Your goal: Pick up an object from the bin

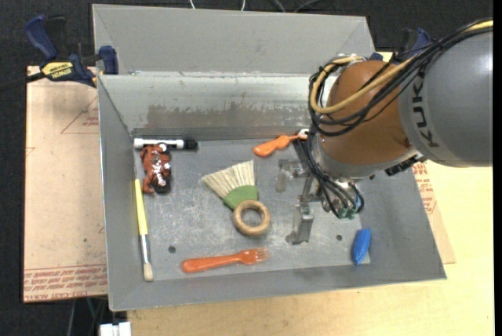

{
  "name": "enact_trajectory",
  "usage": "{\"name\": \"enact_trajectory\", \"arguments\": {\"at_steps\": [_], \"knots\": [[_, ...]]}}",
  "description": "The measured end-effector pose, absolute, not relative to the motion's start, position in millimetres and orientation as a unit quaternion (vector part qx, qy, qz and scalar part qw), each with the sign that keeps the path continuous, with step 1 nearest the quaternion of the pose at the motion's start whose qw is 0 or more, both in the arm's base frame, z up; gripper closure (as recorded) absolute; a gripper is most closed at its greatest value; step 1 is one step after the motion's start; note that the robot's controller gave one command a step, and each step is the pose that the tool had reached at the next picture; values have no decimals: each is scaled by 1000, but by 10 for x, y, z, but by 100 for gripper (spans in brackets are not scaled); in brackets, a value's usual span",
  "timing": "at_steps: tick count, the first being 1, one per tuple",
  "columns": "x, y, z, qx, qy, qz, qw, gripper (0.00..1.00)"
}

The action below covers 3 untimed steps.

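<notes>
Item: the jaws, at centre-right of the frame, hanging over bare floor of the grey bin (235, 99). You cannot tell how far they are parted, and you can see nothing held in them. Nearest thing: a tan tape ring (241, 220), lying flat just left of the jaws and slightly lower in the frame. It is round, so it has no long axis to line up with; its rim touches a cream fan-shaped brush with a green base (231, 181) to its upper left. Also in the bin: a small blue piece (361, 246) to the lower right of the jaws, its long axis nearly top to bottom of the frame. Further entries: an orange fork (223, 260), lower centre, long axis left to right; an orange utensil (274, 144) by the back wall, above the jaws; a black-and-white marker (161, 144), a red toy (157, 169) and a yellow stick (141, 217) along the left side, well apart from the jaws. Judged likeliest pick: the tape ring, reached by a short shift left. Writing: "KU" reads on the arm (439, 99); you will find no label legible on the things in the bin.
</notes>
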<state>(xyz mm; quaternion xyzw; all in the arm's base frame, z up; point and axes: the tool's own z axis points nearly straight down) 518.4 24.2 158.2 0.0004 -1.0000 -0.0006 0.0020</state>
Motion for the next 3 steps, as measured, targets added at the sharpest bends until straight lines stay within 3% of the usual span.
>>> {"name": "enact_trajectory", "arguments": {"at_steps": [1,2,3], "knots": [[5196,240,1599,0,-1000,-1,0,0],[5232,472,943,-167,-986,-1,-3,0],[5282,529,1118,-114,-993,0,0,0]]}}
